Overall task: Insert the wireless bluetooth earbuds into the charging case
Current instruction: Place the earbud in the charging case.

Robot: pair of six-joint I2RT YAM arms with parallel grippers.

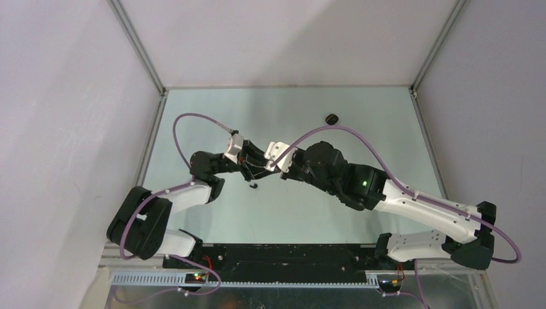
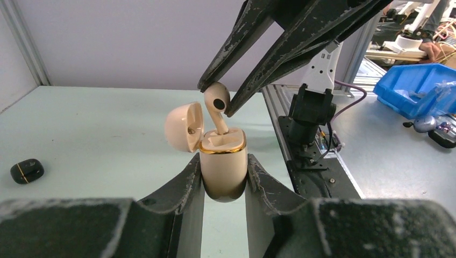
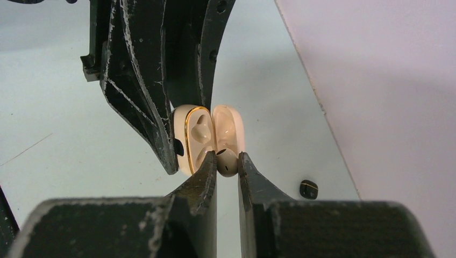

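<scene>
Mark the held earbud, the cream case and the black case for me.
earbud (image 2: 214,97), left wrist view, its rounded head.
cream case (image 2: 223,172), left wrist view, front of its body.
black case (image 2: 27,171), left wrist view, its top.

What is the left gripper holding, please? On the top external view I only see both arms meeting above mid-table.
Observer: The left gripper is shut on the cream charging case and holds it upright.
Operator: Thank you. Is the case open?
Observer: Yes, its lid is swung open to one side.
Operator: And what is the right gripper doing?
Observer: The right gripper pinches a cream earbud above the case. The stem tip is at the case's mouth and the bud is not yet seated.
</scene>
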